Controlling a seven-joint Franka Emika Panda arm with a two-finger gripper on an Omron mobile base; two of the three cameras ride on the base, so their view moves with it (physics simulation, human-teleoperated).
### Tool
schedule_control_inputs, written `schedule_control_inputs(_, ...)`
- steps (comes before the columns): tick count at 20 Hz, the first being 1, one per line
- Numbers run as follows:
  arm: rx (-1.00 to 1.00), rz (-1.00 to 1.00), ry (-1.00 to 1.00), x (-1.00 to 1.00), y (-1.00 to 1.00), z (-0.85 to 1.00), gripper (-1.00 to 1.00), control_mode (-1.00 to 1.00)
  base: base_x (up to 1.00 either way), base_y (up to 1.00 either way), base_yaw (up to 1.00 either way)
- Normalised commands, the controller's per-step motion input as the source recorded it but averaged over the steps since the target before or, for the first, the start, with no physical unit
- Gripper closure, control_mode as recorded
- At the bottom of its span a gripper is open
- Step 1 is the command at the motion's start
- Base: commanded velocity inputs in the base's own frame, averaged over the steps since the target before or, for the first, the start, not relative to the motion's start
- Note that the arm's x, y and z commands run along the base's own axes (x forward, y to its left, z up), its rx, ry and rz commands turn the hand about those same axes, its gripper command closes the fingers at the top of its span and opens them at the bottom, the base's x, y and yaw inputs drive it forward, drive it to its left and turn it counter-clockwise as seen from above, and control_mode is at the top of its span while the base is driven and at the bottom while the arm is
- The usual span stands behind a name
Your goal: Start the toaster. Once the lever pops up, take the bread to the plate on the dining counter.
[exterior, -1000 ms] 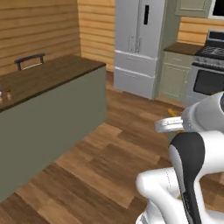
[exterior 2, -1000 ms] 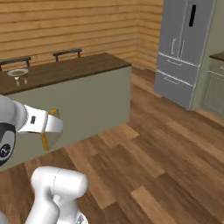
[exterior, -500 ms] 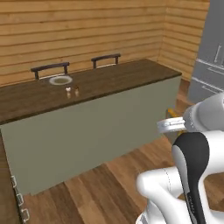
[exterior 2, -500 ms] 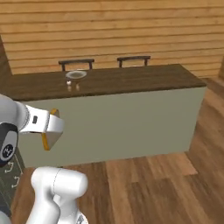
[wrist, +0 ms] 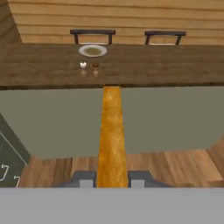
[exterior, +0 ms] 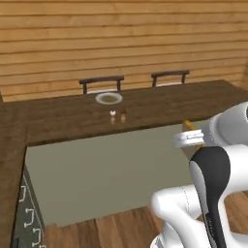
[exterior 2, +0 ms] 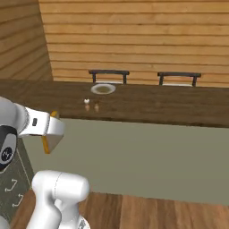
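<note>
Ahead of us runs the dining counter [wrist: 175, 65], the plate [wrist: 92, 51] at eleven o'clock. Our gripper [wrist: 112, 178] clamps the bread [wrist: 111, 131] edge-on.

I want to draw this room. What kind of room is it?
Probably a kitchen's eating area in a wood-walled house. A long dining counter holds a plate and two little shakers, and two chairs wait behind it.

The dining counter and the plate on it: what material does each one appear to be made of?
The dining counter: its top looks like dark brown wood with a matte finish, since streaky grain runs along it; its front is a plain, pale grey-green panel, perhaps painted. The plate: pale and smooth with a darker centre, probably ceramic, though it is too small to tell.
</note>
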Motion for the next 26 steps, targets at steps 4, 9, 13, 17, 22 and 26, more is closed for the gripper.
schedule_control_inputs(4, 0.00, 0.00, 0.00, 0.00, 0.00, 0.00, 1.00, 1.00, 1.00, -0.62, 0.30)
schedule_control_inputs(9, 0.00, 0.00, 0.00, 0.00, 0.00, 0.00, 1.00, 1.00, 0.98, -0.31, 0.22)
schedule_control_inputs(13, 0.00, 0.00, 0.00, 0.00, 0.00, 0.00, 1.00, 1.00, 0.81, 0.00, 0.22)
schedule_control_inputs(17, 0.00, 0.00, 0.00, 0.00, 0.00, 0.00, 1.00, 1.00, 0.65, 0.00, 0.18)
schedule_control_inputs(22, 0.00, 0.00, 0.00, 0.00, 0.00, 0.00, 1.00, 1.00, 0.45, 0.00, 0.10)
schedule_control_inputs(26, 0.00, 0.00, 0.00, 0.00, 0.00, 0.00, 1.00, 1.00, 0.01, 0.00, 0.01)
